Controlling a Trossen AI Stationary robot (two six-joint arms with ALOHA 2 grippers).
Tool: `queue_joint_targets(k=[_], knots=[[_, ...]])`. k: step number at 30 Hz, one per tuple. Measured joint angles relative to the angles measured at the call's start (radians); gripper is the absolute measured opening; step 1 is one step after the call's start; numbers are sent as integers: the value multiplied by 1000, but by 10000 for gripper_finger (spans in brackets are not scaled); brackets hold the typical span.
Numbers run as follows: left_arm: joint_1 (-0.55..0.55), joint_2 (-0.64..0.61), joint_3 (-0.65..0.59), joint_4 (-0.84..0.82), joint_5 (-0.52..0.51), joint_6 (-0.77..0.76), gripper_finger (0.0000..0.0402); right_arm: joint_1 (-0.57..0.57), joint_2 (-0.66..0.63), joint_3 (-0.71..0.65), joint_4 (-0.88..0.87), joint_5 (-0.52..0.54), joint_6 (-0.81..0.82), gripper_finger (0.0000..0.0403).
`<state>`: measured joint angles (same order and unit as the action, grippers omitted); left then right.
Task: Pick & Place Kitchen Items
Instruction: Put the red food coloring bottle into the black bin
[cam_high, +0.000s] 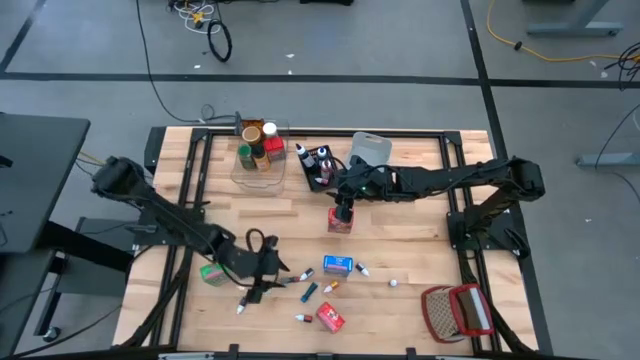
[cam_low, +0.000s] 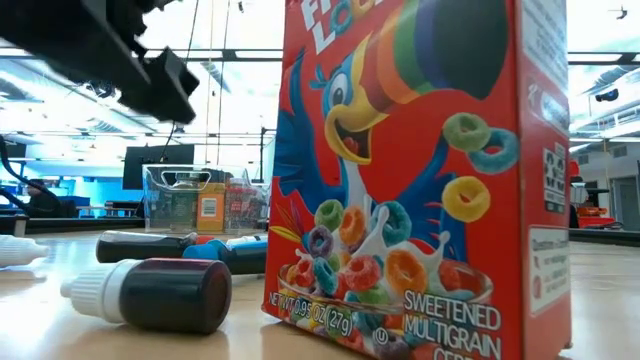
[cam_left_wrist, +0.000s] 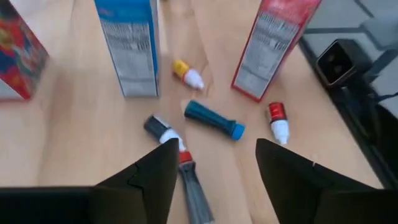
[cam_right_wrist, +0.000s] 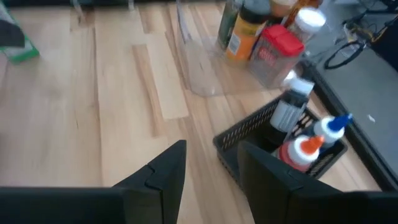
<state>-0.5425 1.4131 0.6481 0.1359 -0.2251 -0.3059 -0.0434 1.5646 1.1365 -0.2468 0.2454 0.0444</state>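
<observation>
light: bright, even, overhead | low view: backlit by ceiling lights, near cereal box (cam_low: 420, 180) sharp | wrist views: motion-blurred

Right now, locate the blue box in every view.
High: blue box, table's front centre.
Low: not visible.
Left wrist: blue box ahead of the left end effector.
Right wrist: not in it.
Landmark: red cereal box, in high, low and left wrist.

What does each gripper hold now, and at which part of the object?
Nothing is held. The left gripper hangs open above the small tubes on the table. The right gripper is open and empty near the black bin.
</observation>
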Motion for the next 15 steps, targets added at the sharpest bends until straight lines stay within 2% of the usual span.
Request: queue_joint_targets(k=[5, 9, 15], knots=[[-19, 147, 1, 10, -37, -52, 254, 18, 26, 0, 8, -2, -1, 155], [-18, 241, 1, 52, -47, -85, 263, 29, 44, 0, 22, -3, -14, 155], [-9, 276, 1, 52, -53, -120, 255, 40, 47, 0, 28, -3, -37, 155]])
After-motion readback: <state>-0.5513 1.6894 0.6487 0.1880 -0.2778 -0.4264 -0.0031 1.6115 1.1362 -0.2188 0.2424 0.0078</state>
